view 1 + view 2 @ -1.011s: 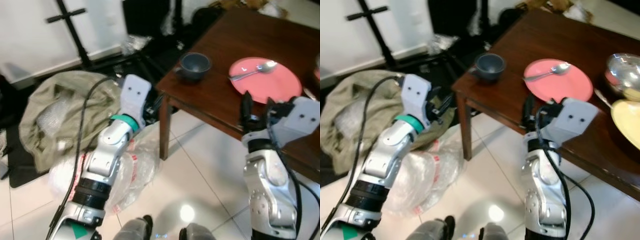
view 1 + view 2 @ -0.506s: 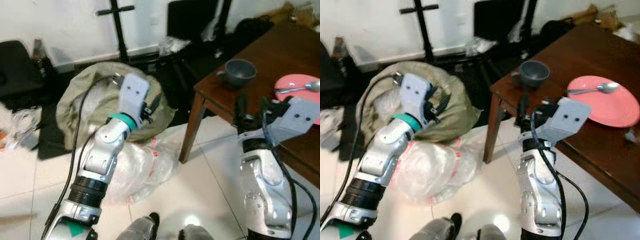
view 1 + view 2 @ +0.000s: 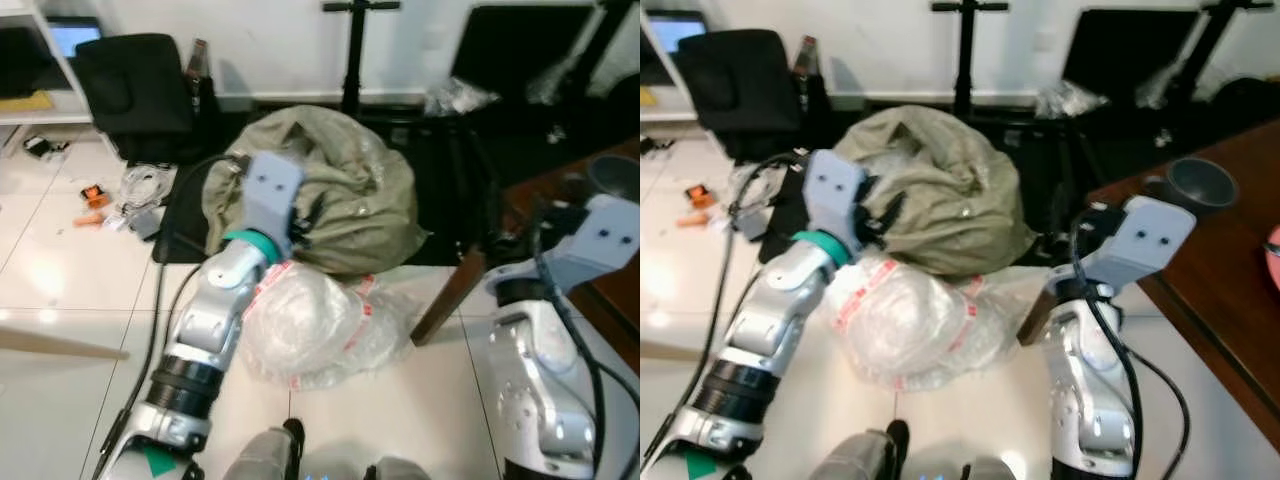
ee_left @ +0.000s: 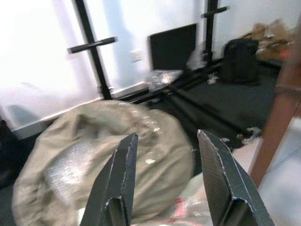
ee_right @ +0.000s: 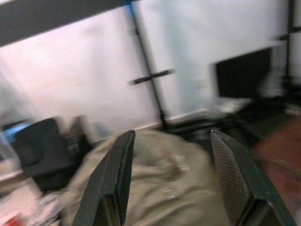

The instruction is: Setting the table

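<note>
Because nothing is being carried, the left gripper (image 4: 164,179) and right gripper (image 5: 171,181) are hanging spread and empty near the green bag (image 3: 940,200), while the table (image 3: 1230,290) and its gray cup (image 3: 1200,182) are waiting on the right.

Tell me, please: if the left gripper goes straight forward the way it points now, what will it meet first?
Most likely the olive-green bag on the floor: it lies between the open fingers of the left gripper. Depth is unclear.
</note>
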Tool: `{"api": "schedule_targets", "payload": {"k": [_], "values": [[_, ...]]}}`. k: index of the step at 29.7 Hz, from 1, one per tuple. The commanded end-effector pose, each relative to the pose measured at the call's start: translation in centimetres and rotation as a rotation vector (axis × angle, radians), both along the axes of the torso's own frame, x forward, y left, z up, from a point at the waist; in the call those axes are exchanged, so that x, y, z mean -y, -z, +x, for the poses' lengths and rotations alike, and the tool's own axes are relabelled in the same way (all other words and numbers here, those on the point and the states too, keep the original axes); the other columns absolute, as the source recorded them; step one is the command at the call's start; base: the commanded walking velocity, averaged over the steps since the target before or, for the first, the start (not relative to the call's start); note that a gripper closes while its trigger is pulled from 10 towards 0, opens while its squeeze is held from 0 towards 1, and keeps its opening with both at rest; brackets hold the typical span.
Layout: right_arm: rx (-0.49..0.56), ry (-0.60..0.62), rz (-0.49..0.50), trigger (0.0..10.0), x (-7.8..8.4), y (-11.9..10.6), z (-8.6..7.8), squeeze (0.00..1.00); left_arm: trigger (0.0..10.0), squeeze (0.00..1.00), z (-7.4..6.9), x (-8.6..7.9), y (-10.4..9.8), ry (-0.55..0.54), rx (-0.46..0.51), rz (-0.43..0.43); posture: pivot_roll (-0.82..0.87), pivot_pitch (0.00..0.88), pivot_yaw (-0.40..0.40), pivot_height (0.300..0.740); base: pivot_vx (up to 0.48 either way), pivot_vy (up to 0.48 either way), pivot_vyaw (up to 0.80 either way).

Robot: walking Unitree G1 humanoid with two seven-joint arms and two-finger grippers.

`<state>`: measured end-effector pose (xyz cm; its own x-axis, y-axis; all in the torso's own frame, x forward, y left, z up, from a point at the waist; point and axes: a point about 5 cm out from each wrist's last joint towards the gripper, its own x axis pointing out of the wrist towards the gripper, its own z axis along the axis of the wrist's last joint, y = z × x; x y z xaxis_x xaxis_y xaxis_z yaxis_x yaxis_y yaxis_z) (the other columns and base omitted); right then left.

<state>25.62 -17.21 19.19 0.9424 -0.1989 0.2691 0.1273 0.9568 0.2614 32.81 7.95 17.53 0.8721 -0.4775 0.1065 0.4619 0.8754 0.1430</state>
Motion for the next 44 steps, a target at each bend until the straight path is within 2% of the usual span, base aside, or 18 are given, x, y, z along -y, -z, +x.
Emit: {"api": "schedule_targets", "payload": {"k": [1,44], "values": [[-0.019,0.008,0.004,10.0,0.26,0.33,-0.12,0.0,10.0,0.0,-0.15,-0.07,0.34,-0.005,-0.009,0.007,0.0,0.0,0.086,0.74,0.0,0.0,0.79],[-0.023,0.004,0.003,10.0,0.2,0.39,-0.01,0.0,10.0,0.0,0.01,0.06,0.28,-0.01,-0.012,0.006,0.0,0.0,0.085,0.74,0.0,0.0,0.79]]}}
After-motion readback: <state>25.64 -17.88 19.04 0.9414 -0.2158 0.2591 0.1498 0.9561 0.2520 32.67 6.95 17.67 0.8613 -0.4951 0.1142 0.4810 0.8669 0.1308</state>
